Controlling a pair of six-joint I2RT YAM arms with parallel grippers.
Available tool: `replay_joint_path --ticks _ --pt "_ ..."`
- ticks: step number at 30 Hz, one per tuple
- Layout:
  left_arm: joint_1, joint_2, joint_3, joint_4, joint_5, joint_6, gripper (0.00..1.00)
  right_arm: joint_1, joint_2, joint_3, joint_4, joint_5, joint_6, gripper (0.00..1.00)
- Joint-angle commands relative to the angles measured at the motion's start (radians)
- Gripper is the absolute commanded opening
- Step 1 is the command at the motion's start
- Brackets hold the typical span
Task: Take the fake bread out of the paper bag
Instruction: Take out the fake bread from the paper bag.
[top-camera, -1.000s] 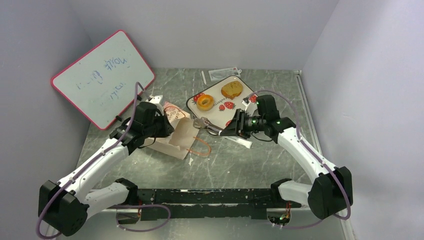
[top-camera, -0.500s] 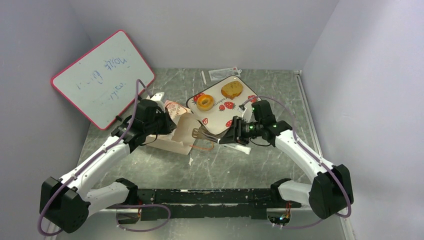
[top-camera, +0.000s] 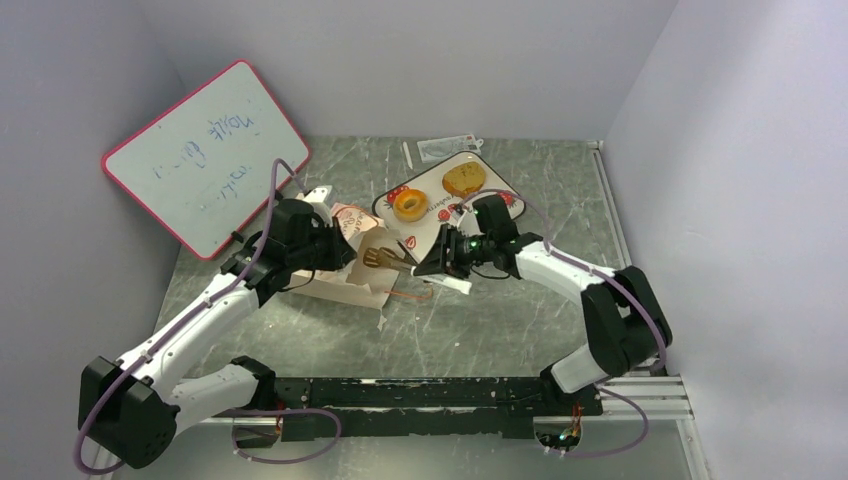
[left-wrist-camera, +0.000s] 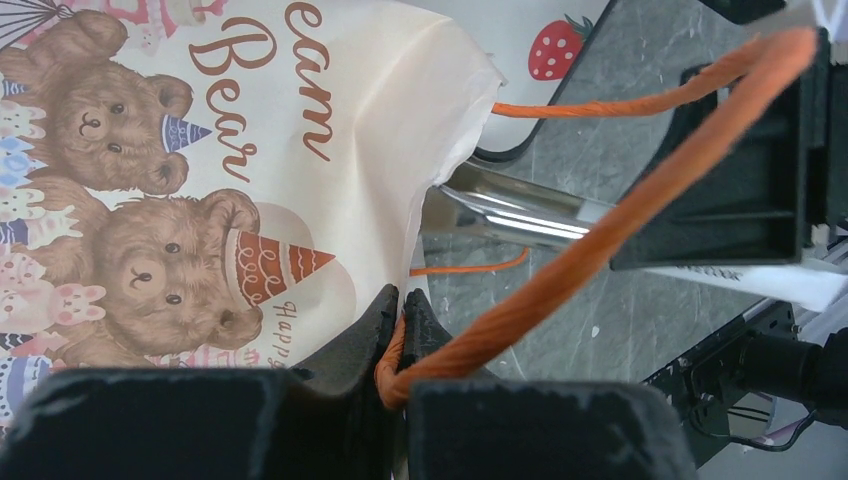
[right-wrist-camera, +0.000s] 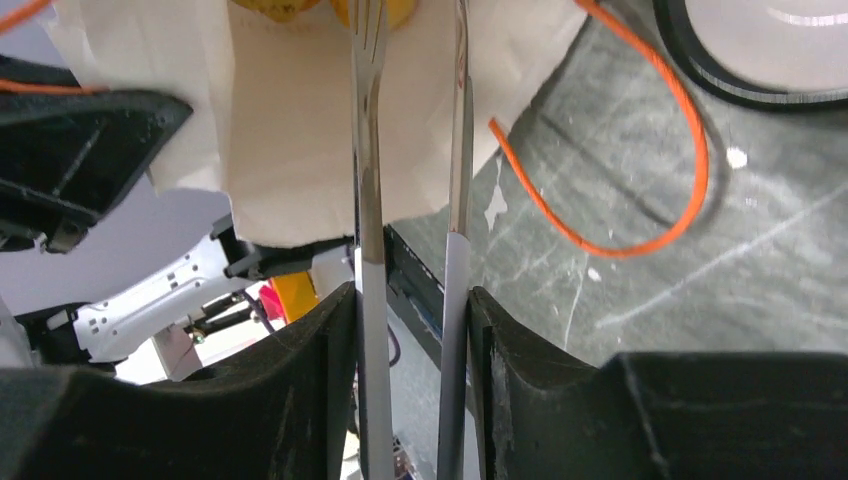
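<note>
Left of the counter's (top-camera: 480, 330) middle sits the paper bag (top-camera: 345, 285), the left jaws pinched tight on its orange cord handle (left-wrist-camera: 600, 240). The right jaws clamp metal tongs (top-camera: 400, 264), whose tips are at the bag's mouth, heading for a golden piece of fake bread (top-camera: 374, 257) inside. Beyond, nearer the far edge, a doughnut (top-camera: 408, 204) and a bun (top-camera: 463, 180) rest on the strawberry tray (top-camera: 437, 190).

On paper bag (left-wrist-camera: 400, 120) I read "…eam Bear" and, by the bear's party hat, prob. "Happy"; whiteboard (top-camera: 205, 155) handwriting's illegible to me.
</note>
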Motion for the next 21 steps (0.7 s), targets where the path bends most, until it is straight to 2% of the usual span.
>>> replay_joint_path --ticks 1,11,21 --pt "-0.004 -0.014 0.022 0.011 0.064 0.01 0.07 0.002 0.065 0.048 0.191 -0.03 0.073 0.45" --pt "-0.004 0.009 0.038 0.013 0.078 0.014 0.07 0.015 0.175 0.099 0.26 -0.049 0.083 0.49" --pt "-0.004 0.037 0.049 0.023 0.086 0.021 0.07 0.056 0.245 0.145 0.259 -0.057 0.069 0.51"
